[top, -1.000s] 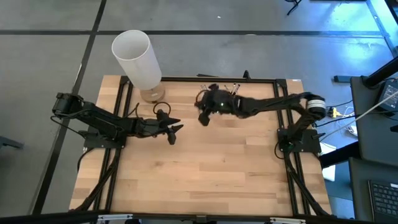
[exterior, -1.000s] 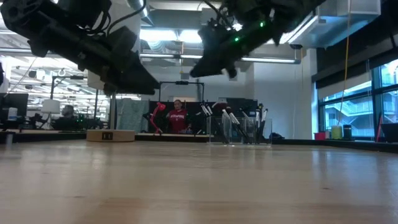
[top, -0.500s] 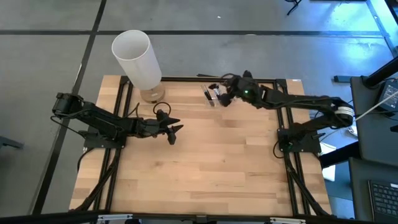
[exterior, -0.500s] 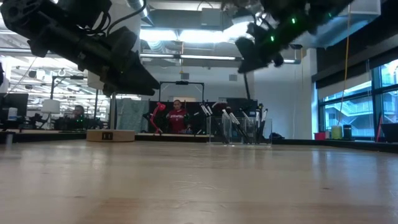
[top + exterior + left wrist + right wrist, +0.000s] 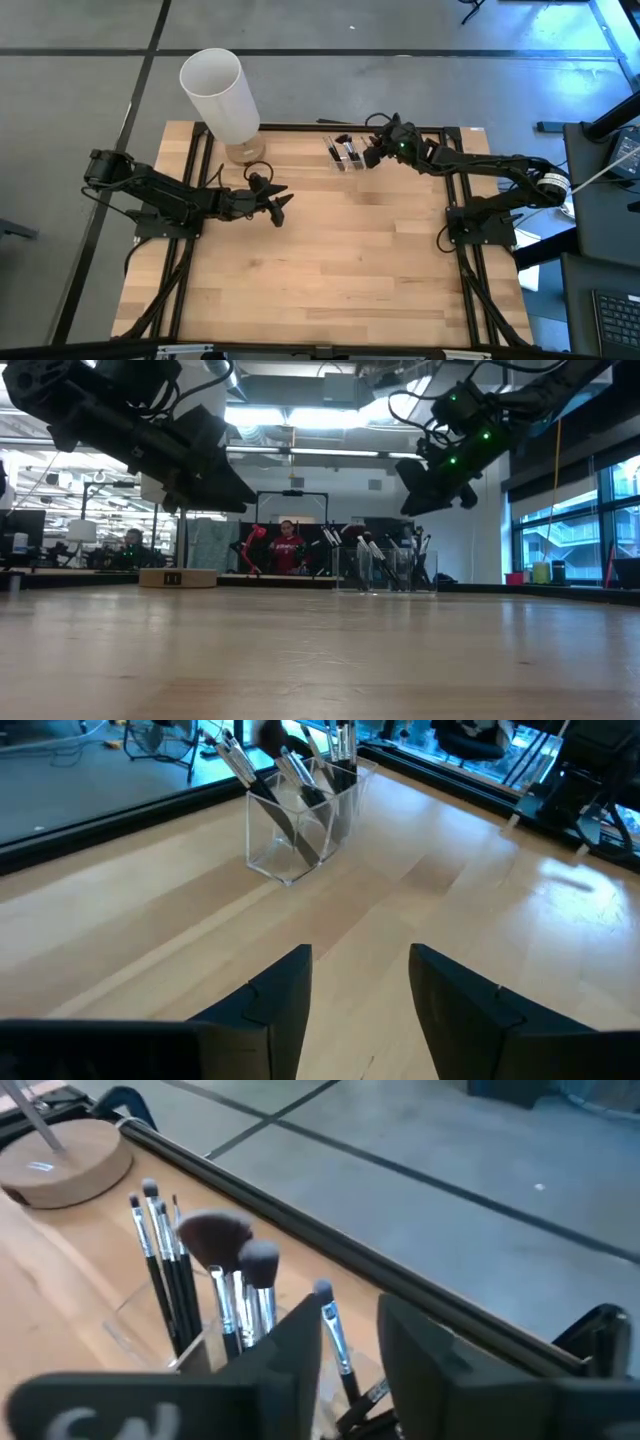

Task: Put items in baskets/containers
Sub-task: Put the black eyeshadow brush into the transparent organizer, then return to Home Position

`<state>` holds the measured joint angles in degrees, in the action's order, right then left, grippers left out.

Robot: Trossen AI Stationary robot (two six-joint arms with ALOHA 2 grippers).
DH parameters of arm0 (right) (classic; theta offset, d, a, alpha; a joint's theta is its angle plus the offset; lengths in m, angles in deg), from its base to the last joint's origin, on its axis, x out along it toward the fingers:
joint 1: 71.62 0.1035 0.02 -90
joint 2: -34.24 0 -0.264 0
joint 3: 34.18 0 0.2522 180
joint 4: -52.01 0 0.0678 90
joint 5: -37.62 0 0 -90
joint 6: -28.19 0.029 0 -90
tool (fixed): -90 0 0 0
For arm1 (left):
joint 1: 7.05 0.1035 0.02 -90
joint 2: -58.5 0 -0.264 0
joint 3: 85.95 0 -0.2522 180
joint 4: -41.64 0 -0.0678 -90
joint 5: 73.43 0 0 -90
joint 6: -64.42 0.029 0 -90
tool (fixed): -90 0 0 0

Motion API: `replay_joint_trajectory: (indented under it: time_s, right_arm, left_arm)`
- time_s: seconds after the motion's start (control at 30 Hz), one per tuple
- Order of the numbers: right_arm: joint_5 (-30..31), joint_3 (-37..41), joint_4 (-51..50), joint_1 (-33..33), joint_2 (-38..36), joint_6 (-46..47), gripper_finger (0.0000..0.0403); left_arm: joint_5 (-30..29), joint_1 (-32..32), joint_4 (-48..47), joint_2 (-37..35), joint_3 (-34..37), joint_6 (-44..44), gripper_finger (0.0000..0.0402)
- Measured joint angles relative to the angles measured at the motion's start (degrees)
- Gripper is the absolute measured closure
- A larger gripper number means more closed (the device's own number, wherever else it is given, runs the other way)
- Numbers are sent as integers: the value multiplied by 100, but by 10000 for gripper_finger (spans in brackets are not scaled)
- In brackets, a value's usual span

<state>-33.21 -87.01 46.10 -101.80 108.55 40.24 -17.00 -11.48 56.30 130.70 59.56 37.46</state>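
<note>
Nearly done, by the look of it.
Brushes [image 5: 235, 1295] stand in the clear organizer [image 5: 300, 825]; none lie loose on the table [image 5: 340, 270]. Right gripper [image 5: 350, 1355] hovers above, fingers parted, empty; left gripper [image 5: 358, 1005] also open.

- The worktop [image 5: 330, 260] is evenly lit from overhead; only soft shadows are cast.
- Bright ceiling lights [image 5: 300, 418] are seen behind the dark, silhouetted arms in the low view.
- The fanned brush head [image 5: 215, 1235] is rendered blurred.
</note>
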Motion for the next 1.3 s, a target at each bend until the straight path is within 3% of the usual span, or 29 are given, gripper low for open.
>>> replay_joint_trajectory:
  time_s: [0.33, 0.5, 0.67, 0.87, 1.07, 1.17, 1.3]
  right_arm:
    - [-388, 0, -105, -54, -68, 39, 228]
    - [-1251, 0, -71, 387, -418, -138, 228]
    - [-1678, 0, 9, 1178, -1069, -335, 241]
    - [-1559, -46, -231, 1858, -2277, -1005, 268]
    - [-2522, -291, -2046, 2140, -3422, -2078, 358]
    - [-2674, 56, -2110, 2273, -3944, -2139, 395]
    - [-2687, 859, -1566, 2419, -4597, -2109, 387]
  left_arm:
    - [137, 9, 0, 0, 0, 32, 237]
    - [-16, 9, 5, -133, -4, 261, 242]
    - [-262, -21, 4, -780, -4, 575, 257]
    - [-198, 86, 11, -1891, -4, 2045, 285]
    - [910, 496, -19, -2743, -5, 3061, 320]
    - [1633, 649, -155, -2913, -4, 3354, 335]
    - [2130, 790, -375, -2942, -4, 3480, 349]
